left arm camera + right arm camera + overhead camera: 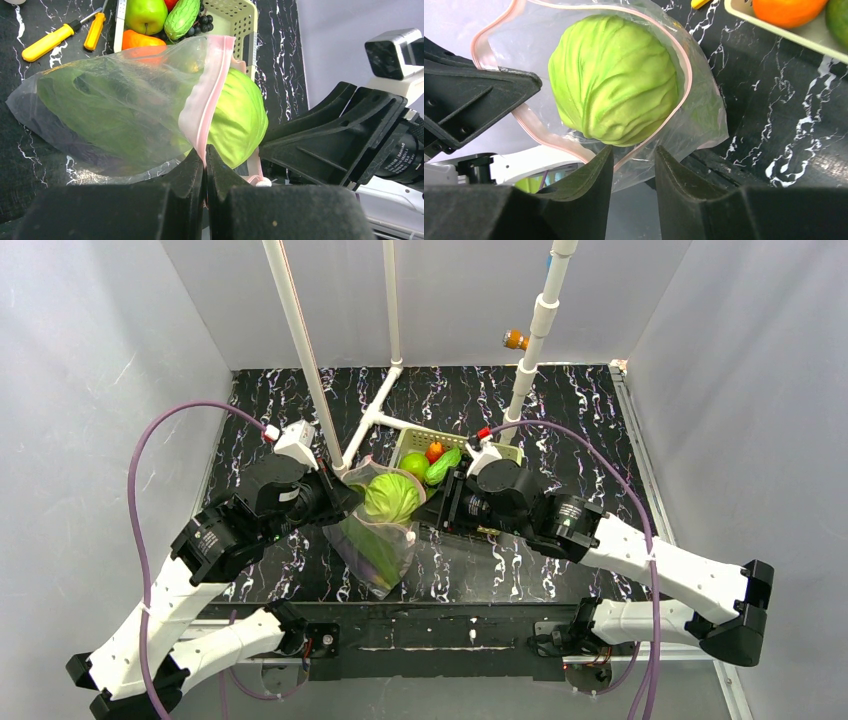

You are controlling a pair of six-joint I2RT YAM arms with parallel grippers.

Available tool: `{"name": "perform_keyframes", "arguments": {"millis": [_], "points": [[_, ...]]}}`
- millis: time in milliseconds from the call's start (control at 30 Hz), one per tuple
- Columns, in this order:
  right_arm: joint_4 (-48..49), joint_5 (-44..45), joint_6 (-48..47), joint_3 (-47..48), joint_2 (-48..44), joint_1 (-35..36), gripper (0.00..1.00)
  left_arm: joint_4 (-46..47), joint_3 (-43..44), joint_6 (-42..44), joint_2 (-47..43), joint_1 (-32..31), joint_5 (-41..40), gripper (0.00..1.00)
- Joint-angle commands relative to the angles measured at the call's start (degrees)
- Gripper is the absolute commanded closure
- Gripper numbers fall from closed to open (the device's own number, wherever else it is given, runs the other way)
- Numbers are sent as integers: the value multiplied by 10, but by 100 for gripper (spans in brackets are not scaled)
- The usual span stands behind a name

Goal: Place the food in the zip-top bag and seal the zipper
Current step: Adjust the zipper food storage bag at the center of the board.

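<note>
The round, pale-green cabbage (392, 497) sits in the mouth of the zip-top bag (375, 558), partly in and partly out, just beside the basket (405, 438) at its near left corner. The bag is clear and floppy. Its mouth is lifted and gapes on the basket side, and its closed end slopes away from the basket. Long flat green leaves (115, 107) lie deeper inside. The pinkish zipper (685, 65) loops loosely around the cabbage, unsealed.

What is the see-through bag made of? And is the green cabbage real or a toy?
The bag looks like thin soft plastic: clear, shiny and crinkled. The cabbage is probably a plastic or rubber toy: its ridges look smooth, even and waxy.
</note>
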Motion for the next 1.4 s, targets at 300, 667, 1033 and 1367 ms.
{"name": "perform_keyframes", "arguments": {"millis": [300,667,1033,1367], "points": [[74,-49,48,-18,24,16,59,22,0,-5,-5,0,5,100],[78,-3,5,-5,14,22,90,11,3,-5,-9,0,4,100],[12,7,-208,141,34,70,99,-12,8,-1,-25,0,-28,100],[18,-11,-289,157,57,70,99,-25,33,3,-29,0,-20,100]]}}
